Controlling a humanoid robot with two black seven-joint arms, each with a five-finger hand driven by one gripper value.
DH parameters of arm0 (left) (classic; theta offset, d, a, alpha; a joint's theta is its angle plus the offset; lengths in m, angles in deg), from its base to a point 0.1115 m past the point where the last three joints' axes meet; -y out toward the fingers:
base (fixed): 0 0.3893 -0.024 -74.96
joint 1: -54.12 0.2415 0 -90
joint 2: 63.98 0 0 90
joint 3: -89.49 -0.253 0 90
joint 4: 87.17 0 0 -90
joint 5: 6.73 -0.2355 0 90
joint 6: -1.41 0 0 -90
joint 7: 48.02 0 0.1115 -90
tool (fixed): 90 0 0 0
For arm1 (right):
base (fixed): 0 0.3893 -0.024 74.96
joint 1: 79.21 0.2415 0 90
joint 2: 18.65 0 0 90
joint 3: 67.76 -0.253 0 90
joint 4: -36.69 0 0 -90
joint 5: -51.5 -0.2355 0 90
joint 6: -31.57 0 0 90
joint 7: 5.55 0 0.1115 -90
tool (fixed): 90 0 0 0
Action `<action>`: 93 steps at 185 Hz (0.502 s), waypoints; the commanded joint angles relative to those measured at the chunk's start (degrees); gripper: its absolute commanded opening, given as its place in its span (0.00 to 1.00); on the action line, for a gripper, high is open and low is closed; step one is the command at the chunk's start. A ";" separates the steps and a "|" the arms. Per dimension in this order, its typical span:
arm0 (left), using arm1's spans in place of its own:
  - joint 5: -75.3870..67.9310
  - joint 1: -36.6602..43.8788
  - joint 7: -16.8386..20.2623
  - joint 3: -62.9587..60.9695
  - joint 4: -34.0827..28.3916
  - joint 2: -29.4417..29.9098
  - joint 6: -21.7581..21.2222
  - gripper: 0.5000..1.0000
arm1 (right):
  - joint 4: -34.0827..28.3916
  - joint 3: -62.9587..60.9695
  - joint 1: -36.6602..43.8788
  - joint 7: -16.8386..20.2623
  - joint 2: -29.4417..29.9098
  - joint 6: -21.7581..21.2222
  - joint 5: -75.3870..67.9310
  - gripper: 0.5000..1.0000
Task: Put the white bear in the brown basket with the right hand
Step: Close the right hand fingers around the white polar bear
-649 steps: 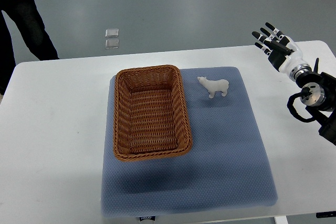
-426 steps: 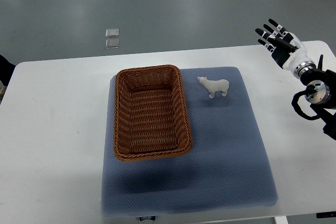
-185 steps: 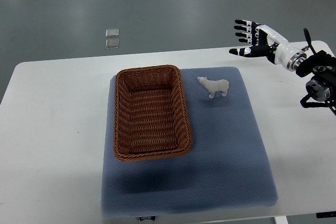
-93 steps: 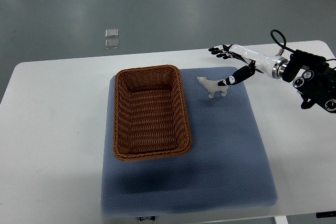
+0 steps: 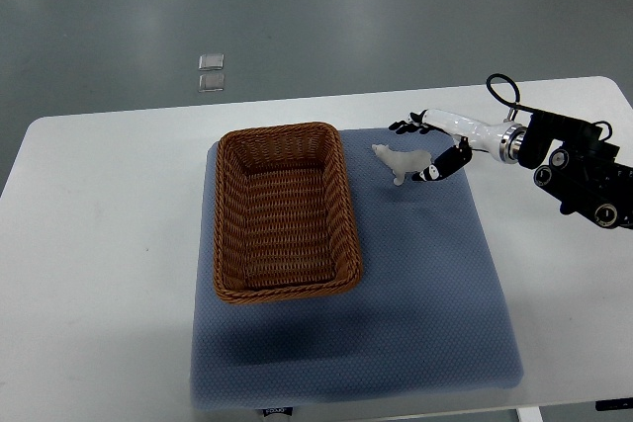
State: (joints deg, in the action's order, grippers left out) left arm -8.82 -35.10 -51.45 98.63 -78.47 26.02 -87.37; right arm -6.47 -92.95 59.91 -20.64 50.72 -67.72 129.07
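Observation:
A small white bear (image 5: 400,162) stands on the blue mat (image 5: 425,274), just right of the brown wicker basket (image 5: 284,211). The basket is rectangular and holds nothing. My right hand (image 5: 425,149) reaches in from the right edge and is spread around the bear's rear end, fingers behind it and thumb in front. The fingers are open and I cannot tell whether they touch the bear. The bear stands on the mat. The left arm does not show.
The mat lies on a white table (image 5: 109,244). The right forearm and its black wrist joints (image 5: 574,170) hang over the table's right side. Two small squares (image 5: 210,72) lie on the grey floor beyond the table.
My right hand swung down from above the table's far right corner and moved left to the bear, closing in around its rear. The person at the far left has left the view.

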 commanded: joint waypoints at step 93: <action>-0.01 0.01 0.00 0.00 0.00 0.00 0.01 1.00 | 0.01 2.86 0.18 2.00 1.21 2.61 2.93 0.30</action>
State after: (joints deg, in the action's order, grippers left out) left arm -8.81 -35.09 -51.44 98.63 -78.47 26.02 -87.37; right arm -6.47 -90.88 59.93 -18.76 51.93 -65.87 131.64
